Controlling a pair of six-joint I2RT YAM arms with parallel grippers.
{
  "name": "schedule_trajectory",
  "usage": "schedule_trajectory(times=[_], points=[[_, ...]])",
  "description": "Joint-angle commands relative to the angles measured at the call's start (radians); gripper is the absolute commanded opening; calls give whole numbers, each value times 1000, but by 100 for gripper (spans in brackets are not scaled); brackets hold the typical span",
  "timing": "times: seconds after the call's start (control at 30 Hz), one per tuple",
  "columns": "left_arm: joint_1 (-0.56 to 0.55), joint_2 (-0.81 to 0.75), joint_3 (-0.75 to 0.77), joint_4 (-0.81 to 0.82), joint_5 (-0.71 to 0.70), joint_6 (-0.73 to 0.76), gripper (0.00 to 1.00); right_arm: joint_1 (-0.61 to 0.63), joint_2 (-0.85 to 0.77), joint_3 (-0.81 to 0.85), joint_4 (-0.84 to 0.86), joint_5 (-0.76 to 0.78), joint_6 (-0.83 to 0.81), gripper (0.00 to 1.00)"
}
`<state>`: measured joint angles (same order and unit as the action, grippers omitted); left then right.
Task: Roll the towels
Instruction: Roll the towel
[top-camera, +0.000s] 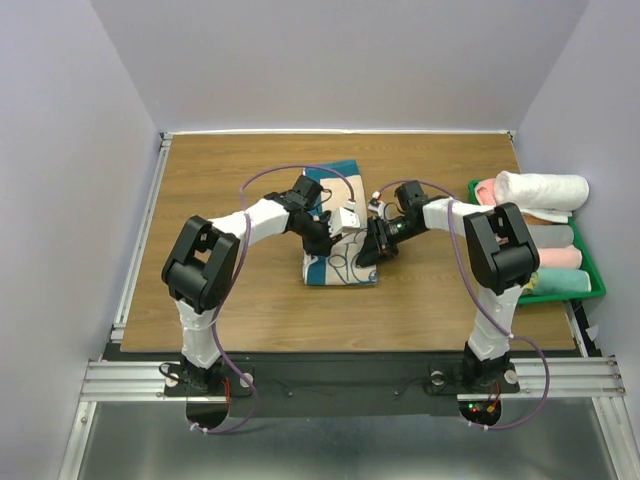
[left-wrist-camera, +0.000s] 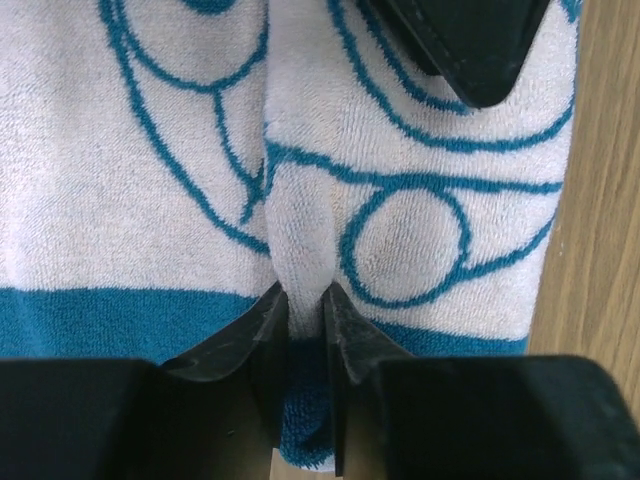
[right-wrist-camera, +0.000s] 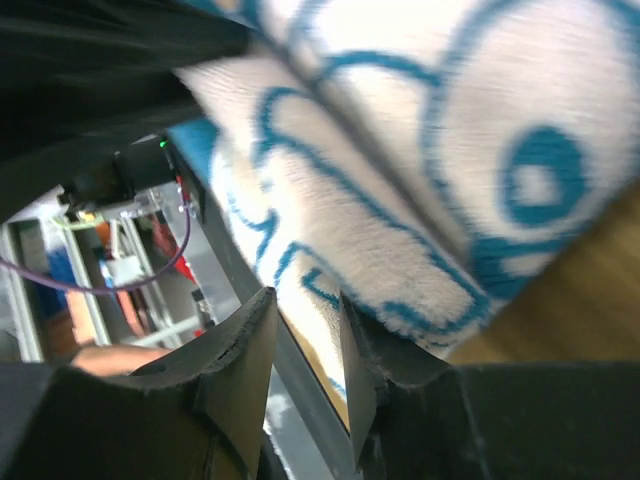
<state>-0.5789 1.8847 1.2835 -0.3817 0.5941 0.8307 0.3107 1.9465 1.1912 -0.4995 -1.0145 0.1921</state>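
While both arms bend inward over it, the towel (top-camera: 343, 272) lies mid tabletop (top-camera: 220, 180), well apart from the green tray (top-camera: 592, 275), on that tray's left.

- Towel: cream underside up, teal outline drawing on it. Teal shows at the near edge and the far end. It is doubled over itself; the top view is too small to tell whether that is a fold or a roll.
- Left end effector (top-camera: 322, 238): on the side of the towel away from the tray. In the wrist view, the left end effector (left-wrist-camera: 305, 300) is narrow. Its tips pinch a raised ridge of towel (left-wrist-camera: 420, 230), and the cloth touches both.
- A dark finger (left-wrist-camera: 470, 50) of the other arm lies over the cloth further along.
- Right end effector (top-camera: 374, 248): at the tray-side edge of the towel. In the wrist view, the right end effector (right-wrist-camera: 305, 310) shows a narrow gap. A thick doubled edge of towel (right-wrist-camera: 400, 230) sits against one finger. I cannot tell whether any cloth is between the tips.
- Tray: holds rolled cloths (top-camera: 545, 188), a white one on top at the far end, pink and grey ones below it.
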Motion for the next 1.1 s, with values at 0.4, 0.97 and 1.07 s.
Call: schedule_trajectory(times=[0.4, 0.97, 1.07], points=[[152, -228, 43, -6, 154, -270, 42, -5, 32, -16, 50, 94, -10, 37], [-337, -504, -555, 533, -579, 90, 99, -5, 71, -13, 45, 116, -25, 38], [-369, -480, -621, 625, -646, 145, 99, -4, 84, -5, 45, 113, -25, 38]])
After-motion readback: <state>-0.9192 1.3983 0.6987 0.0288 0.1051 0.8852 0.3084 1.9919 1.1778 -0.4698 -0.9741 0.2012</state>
